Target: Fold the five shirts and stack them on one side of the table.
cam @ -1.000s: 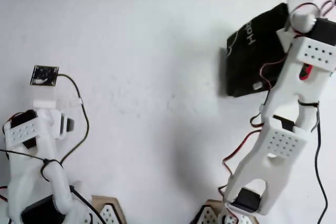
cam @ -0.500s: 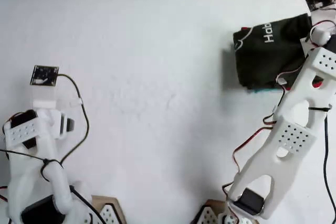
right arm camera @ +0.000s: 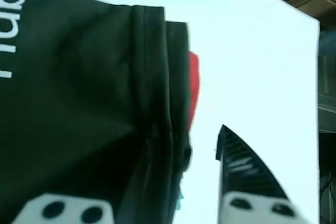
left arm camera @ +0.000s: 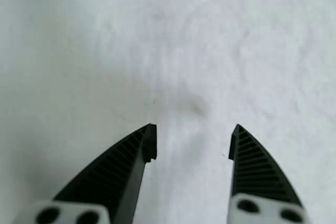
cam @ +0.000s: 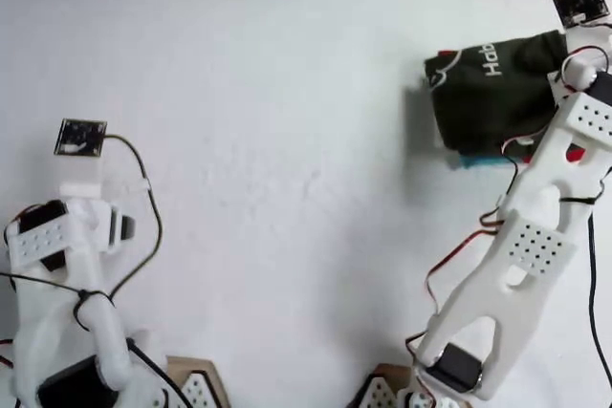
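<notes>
Near left: white left arm [cam: 57, 246] folded low by its base, left gripper [left arm camera: 192, 141] hanging over the white table [cam: 287, 121], jaws spread wide with nothing between them. Near right, reaching toward the far right corner: white right arm [cam: 521, 246], stretched out to the pile. At the far right edge: folded dark green shirt with white lettering [cam: 492, 88], lying flat on top of a stack, with a teal strip [cam: 476, 160] peeking out at the near side and a red edge [right arm camera: 193, 85] seen beneath in the right wrist view. Right gripper [right arm camera: 191, 140] at the pile's edge, jaws apart; one black ribbed finger [right arm camera: 244, 169] off the cloth over bare table, the other lost against the dark fabric, so hard to say whether touching the cloth or tucked under it. Judged as the stacking step, likely late in the task: top shirt set down, apparently no grip on it. Next, probably: back the right gripper off without snagging or dragging the top layer, then square the pile if skewed. Impossible to count the shirts from here: three colours showing, any others buried. Right edge of the stack hidden behind the arm from above; lettering cut off in the wrist view.
</notes>
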